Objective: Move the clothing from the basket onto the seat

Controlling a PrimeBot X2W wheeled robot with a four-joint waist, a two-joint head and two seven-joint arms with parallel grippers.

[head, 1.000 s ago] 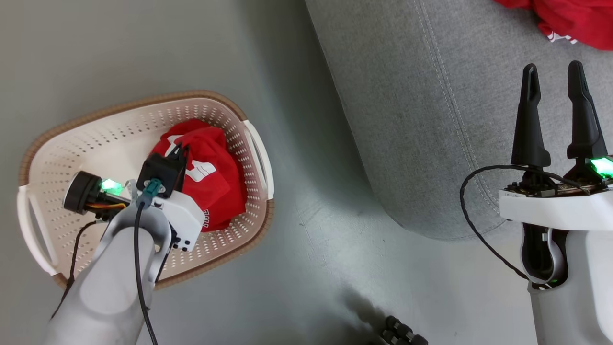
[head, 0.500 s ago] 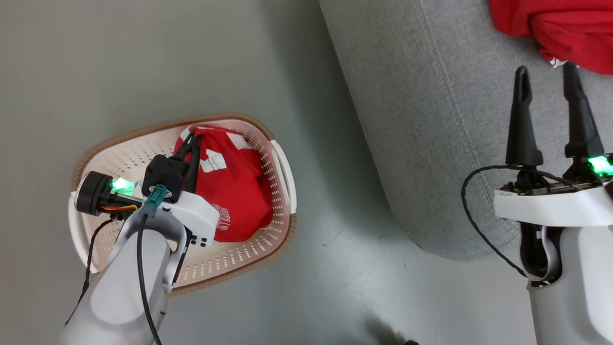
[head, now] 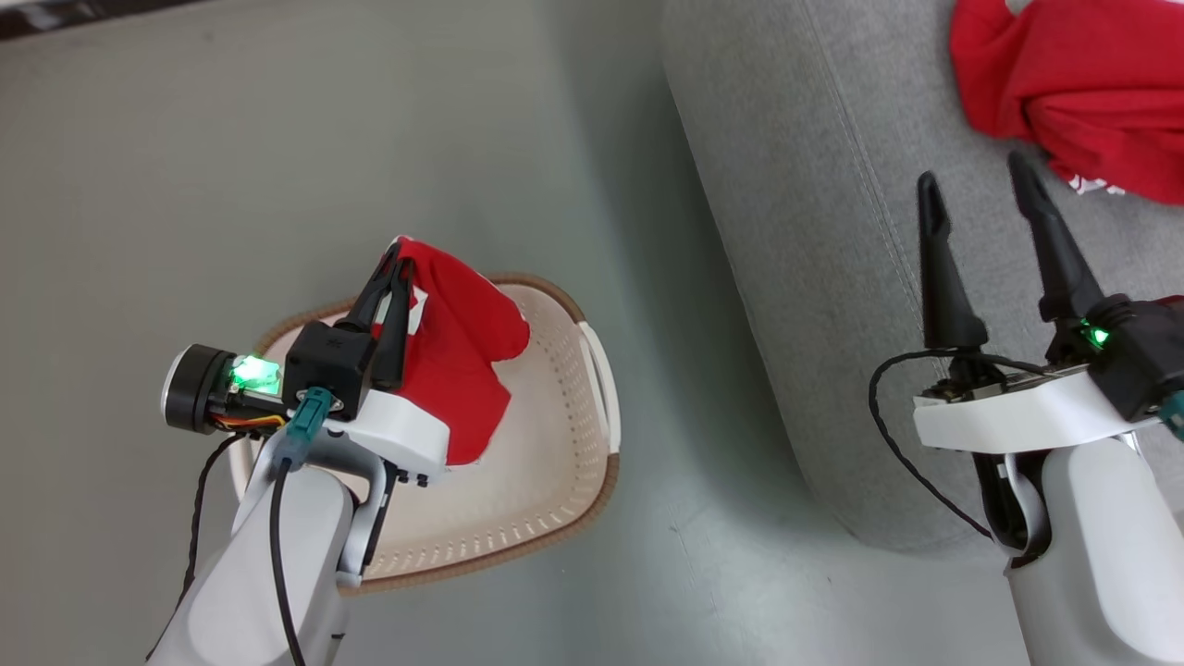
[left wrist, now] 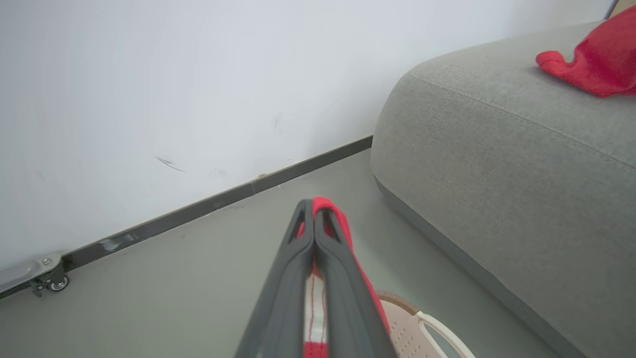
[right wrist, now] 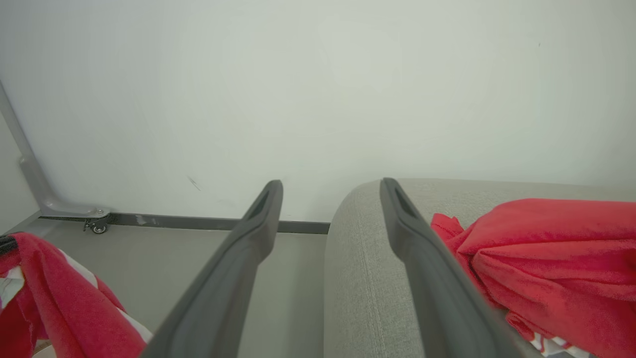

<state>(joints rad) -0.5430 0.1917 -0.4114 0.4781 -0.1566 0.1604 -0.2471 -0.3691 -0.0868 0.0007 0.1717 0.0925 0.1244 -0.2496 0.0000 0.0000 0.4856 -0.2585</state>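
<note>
Grey floor [head: 277,139] runs to a white wall [left wrist: 149,74] with a dark skirting [left wrist: 223,201] at its foot. In the head view the left gripper [head: 396,268] is at 9 o'clock, its fingers pressed together and pinching the top fold of the held garment [head: 462,370]. The left wrist view shows red cloth bulging past the fingertips and a white strip between the fingers. This garment hangs with its long axis from 11 o'clock at the fingertips to 5 o'clock at its lower edge, over the basket [head: 606,481]; whether it touches the basket I cannot tell. The basket stands on the floor, its long axis from 8 to 2 o'clock. The right gripper [head: 971,171], at 3 o'clock, points toward 12 with fingers spread and nothing between them, above the seat [head: 814,277]. The second garment [head: 1064,92] lies bunched on the seat at 1 o'clock, just beyond the right fingertips. Print on its white trim is too small to read.
</note>
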